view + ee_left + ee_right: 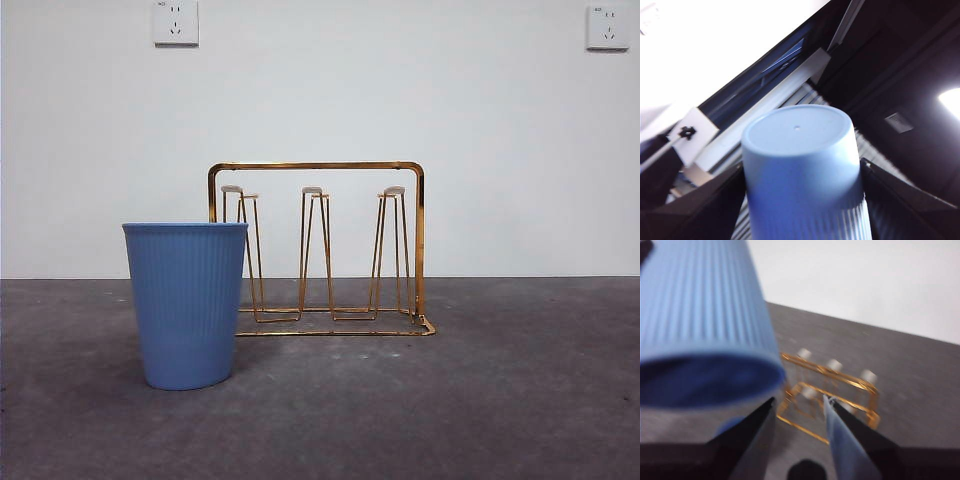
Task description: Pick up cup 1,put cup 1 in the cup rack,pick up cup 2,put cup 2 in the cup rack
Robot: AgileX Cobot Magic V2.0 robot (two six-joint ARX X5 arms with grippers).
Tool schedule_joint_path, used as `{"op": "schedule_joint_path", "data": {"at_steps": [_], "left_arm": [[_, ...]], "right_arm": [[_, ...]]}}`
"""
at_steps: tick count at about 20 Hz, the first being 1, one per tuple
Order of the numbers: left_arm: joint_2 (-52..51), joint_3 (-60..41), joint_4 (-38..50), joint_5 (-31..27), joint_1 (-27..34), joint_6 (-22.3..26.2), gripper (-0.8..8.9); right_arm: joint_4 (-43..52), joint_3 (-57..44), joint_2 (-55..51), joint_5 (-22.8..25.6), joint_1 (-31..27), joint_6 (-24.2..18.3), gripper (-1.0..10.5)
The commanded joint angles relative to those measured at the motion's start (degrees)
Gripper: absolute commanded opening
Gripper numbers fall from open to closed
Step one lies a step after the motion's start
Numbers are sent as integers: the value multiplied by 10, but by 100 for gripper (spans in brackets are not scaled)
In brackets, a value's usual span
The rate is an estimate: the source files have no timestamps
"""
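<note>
A ribbed blue cup (186, 305) stands upright on the table, just left of and in front of the gold wire cup rack (316, 166). The rack's pegs are bare. No arm shows in the front view. My left gripper (800, 167) is shut on a second blue cup (800, 165), its base pointing away from the wrist, held high above the table. My right gripper (799, 400) is open and empty, above the rack (840, 376). The held cup (700, 315) hangs close at its side, mouth down.
The dark grey table (500, 400) stretches to a white wall with two outlets (175, 22) (608, 27). The left wrist view looks up at ceiling panels and a bright light (951, 100).
</note>
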Motion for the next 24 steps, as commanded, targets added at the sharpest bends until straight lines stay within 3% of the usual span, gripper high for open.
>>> {"op": "schedule_joint_path", "data": {"at_steps": [1, 3, 5, 8, 10, 12, 16, 24], "left_arm": [[0, 2, -32, 2, 1, 59, -7], [0, 5, -83, -8, 1, 128, -7], [0, 22, -179, -50, -2, 234, -7], [2, 64, -316, -160, -20, 421, -7], [12, 82, -350, -222, -34, 510, -7], [26, 87, -352, -254, -42, 548, -7], [61, 87, -348, -302, -51, 575, -7], [146, 88, -303, -353, -52, 579, -7]], "right_arm": [[-63, -4, -30, 42, 0, -13, 168], [-132, -4, -60, 80, 0, -13, 167], [-184, -4, -86, 116, 0, -13, 167], [-226, -4, -126, 132, 0, -9, 166], [-231, -4, -144, 134, 0, -9, 166], [-229, -4, -151, 134, 0, -9, 164], [-231, -4, -155, 134, 0, -10, 164], [-243, -4, -155, 134, 0, -18, 164]]}}
